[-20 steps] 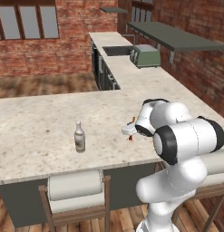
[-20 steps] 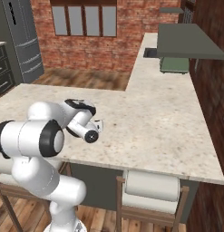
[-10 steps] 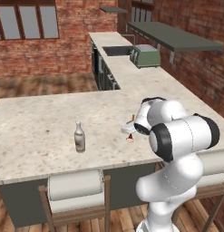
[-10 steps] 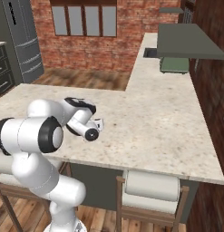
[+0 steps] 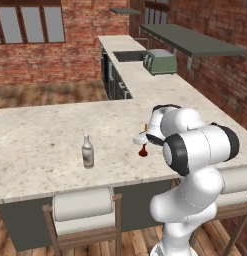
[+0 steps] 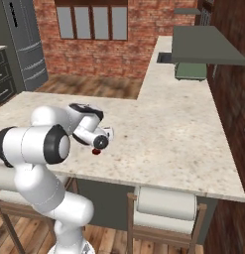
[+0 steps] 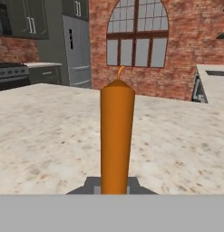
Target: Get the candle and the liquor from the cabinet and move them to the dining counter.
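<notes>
Gripper (image 5: pixel 141 145) clamped on candle (image 7: pixel 117 136) is raising it from dining counter (image 5: pixel 40 145), where liquor (image 5: pixel 87 151) already stands; release remains.

Home kitchen, rendered. Red brick walls (image 5: pixel 35 65), sink (image 5: pixel 127 56) and toaster (image 5: pixel 161 62) on the far desk, fridge (image 6: pixel 26 49), stove (image 7: pixel 11 74), stools (image 5: pixel 82 210) at speckled stone island (image 5: pixel 40 145).
</notes>
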### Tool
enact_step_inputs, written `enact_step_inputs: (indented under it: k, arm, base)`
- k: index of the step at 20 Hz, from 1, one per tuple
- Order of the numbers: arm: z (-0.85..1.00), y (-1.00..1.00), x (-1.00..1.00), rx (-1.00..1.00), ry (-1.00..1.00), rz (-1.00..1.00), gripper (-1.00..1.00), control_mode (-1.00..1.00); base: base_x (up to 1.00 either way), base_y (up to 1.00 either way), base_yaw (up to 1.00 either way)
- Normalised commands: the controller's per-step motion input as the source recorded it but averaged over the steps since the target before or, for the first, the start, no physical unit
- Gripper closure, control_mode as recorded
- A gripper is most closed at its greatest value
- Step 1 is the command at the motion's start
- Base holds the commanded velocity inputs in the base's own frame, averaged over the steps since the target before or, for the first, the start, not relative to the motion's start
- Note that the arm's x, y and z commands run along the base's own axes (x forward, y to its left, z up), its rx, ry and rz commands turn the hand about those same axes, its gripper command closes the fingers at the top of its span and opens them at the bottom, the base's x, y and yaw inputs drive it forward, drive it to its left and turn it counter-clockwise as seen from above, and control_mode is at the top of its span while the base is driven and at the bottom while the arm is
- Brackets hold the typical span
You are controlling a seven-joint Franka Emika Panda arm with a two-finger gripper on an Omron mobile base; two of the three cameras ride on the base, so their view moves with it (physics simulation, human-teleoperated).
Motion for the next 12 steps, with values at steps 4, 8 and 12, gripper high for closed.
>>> enact_step_inputs:
  k: [4, 8, 12]
  arm:
    - [0.22, 0.0, 0.13, 0.0, 0.01, 0.0, 1.0, -1.0]
    - [0.09, 0.0, 0.07, 0.0, 0.01, 0.0, 1.0, -1.0]
    - [-0.02, 0.0, 0.1, 0.0, 0.0, 0.0, 1.0, -1.0]
  base:
    - [0.0, 0.0, 0.0]
    - [0.0, 0.0, 0.0]
    - [0.0, 0.0, 0.0]
